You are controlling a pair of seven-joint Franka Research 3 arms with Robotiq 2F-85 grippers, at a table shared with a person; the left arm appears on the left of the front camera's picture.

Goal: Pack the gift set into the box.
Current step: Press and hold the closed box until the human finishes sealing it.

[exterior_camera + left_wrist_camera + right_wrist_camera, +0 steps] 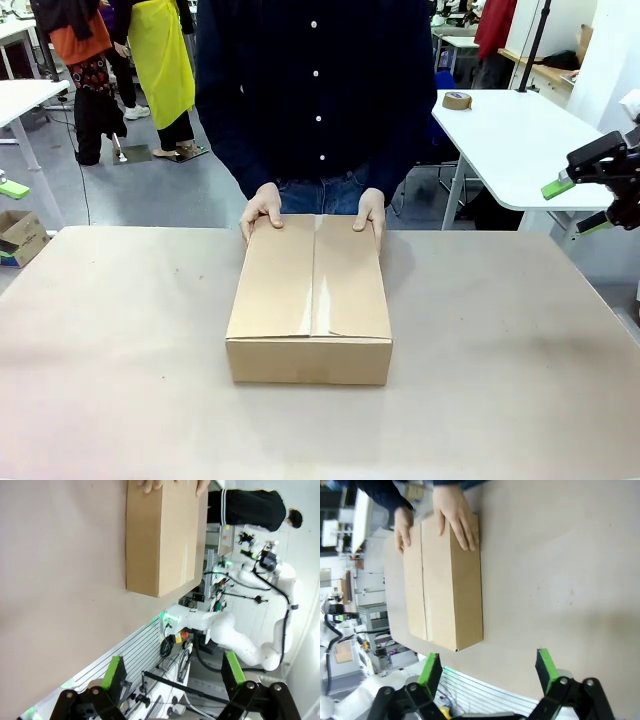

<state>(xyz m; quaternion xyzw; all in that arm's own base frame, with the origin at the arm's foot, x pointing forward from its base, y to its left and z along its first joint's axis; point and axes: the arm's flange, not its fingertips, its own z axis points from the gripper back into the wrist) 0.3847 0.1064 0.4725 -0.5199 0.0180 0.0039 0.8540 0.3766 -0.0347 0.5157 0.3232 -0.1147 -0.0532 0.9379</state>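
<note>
- The box (309, 300) lies mid-table (120, 350).
- The person's hands (262, 210) rest on the box's far edge.
- The person stands behind the box.
- The right gripper (575, 207) hangs well right of the box.

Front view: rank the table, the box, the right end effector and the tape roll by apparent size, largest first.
1. table
2. box
3. right end effector
4. tape roll, though it sits farther from the camera
</note>
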